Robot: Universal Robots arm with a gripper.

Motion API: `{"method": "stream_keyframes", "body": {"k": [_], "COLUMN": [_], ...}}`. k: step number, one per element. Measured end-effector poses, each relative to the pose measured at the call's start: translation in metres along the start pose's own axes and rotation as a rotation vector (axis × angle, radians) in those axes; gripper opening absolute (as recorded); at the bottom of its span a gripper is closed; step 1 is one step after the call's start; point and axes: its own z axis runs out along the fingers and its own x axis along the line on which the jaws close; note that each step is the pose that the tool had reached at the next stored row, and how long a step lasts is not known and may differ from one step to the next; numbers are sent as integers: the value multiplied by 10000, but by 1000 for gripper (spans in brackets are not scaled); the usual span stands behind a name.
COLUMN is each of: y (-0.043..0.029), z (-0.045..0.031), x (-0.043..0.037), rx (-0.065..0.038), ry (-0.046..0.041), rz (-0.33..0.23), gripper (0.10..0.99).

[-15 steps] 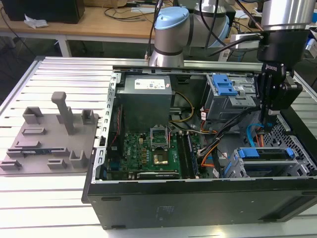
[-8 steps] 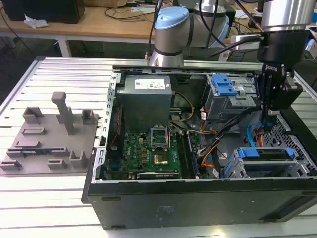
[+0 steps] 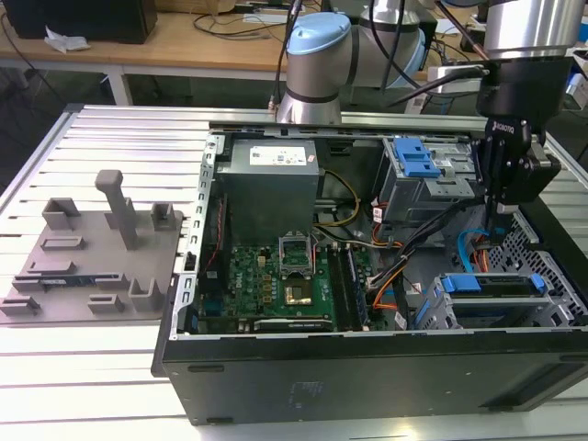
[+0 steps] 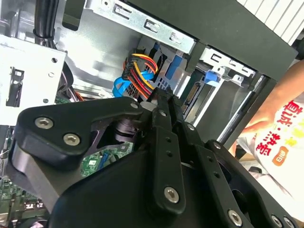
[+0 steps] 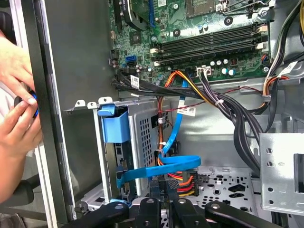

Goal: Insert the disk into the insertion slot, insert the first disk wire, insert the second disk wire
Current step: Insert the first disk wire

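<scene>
The disk (image 3: pixel 496 284), in its blue carrier, sits inside the insertion slot (image 3: pixel 557 310), a low perforated grey cage at the case's front corner on the exterior view's right. In the first wrist view the disk (image 5: pixel 119 159) stands behind its blue handle, and a flat blue disk wire (image 5: pixel 161 167) loops to its rear edge. My gripper (image 3: pixel 503 226) hangs just above the cage. Its fingers (image 5: pixel 164 189) stand close together on the end of the red, yellow and orange disk wire (image 5: pixel 186 183). The second wrist view has the gripper (image 4: pixel 164 100) right below that coloured bundle (image 4: pixel 141 66).
A grey power supply (image 3: pixel 273 179), the motherboard (image 3: pixel 285 276) and a taller cage with a blue latch (image 3: pixel 418 163) share the case. Black cable bundles (image 5: pixel 237 118) cross beside the cage. A person's hands (image 5: pixel 14 109) work outside the case wall. A grey fixture tray (image 3: pixel 92 257) lies on the table.
</scene>
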Motion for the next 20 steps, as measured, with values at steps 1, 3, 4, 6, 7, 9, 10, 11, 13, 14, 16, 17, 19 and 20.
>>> {"method": "stream_keyframes", "body": {"k": [1, 3, 4, 6, 7, 9, 10, 11, 13, 14, 16, 17, 19, 20], "y": [-9, -23, -38, -50, -53, -62, -70, -75, -86, -90, -98, -106, -119, -123], "z": [0, -11, -33, -46, -46, -47, -50, -51, -44, -41, -35, -30, -24, -20], "x": [10, 29, 52, 74, 88, 144, 177, 205, 247, 262, 289, 313, 352, 367], "rx": [-21, -71, -132, -187, -231, -349, -402, -432, -467, -480, -504, -525, -559, -576], "ry": [-23, -67, -114, -220, -397, -898, -1105, -1288, -1510, -1595, -1748, -1859, -2043, -2122], "rz": [-7, -24, -46, -57, -53, -46, -46, -36, -26, -22, -15, -11, -4, -1], "gripper": [165, 165, 165, 165, 165, 165, 165, 165, 165, 165, 165, 165, 165, 165]}}
